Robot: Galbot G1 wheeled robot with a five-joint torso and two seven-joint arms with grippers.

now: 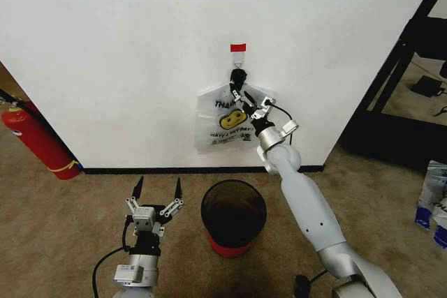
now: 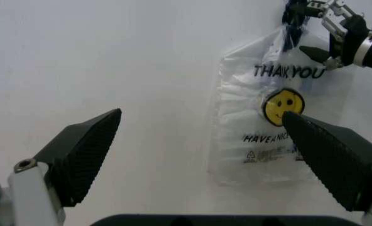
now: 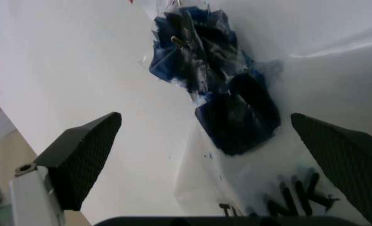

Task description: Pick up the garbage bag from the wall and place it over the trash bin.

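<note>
Head view first, starting closest to the robot: the left gripper (image 1: 157, 197) is parked high over the carpet just beside the trash bin (image 1: 233, 215), fingers spread wide with nothing between them, basically waiting. The bin sits on the floor in front of the wall (image 1: 140, 47), open and unlined, black mesh with the red base showing. Past that, the right arm stretches up and forward so the right gripper (image 1: 246, 105) is at the top of the garbage bag (image 1: 227, 127), which hangs flat against the wall from the hook (image 1: 239, 75) under the red tape strip (image 1: 238, 47). From the right wrist camera its fingers are spread apart on either side of the bunched blue handles (image 3: 227, 101), not pinching anything yet. The left wrist camera agrees: the bag (image 2: 264, 117) hangs free with THANK YOU and the smiley facing out, and the right gripper (image 2: 327, 35) is up by its top corner. So I'd call this the reach-to-grasp step, bag not picked up yet. Next move probably needs the fingers pushed in around those blue loops, pinched together, then lifted up and off the hook. The thin plastic could easily slip or snag.
</note>
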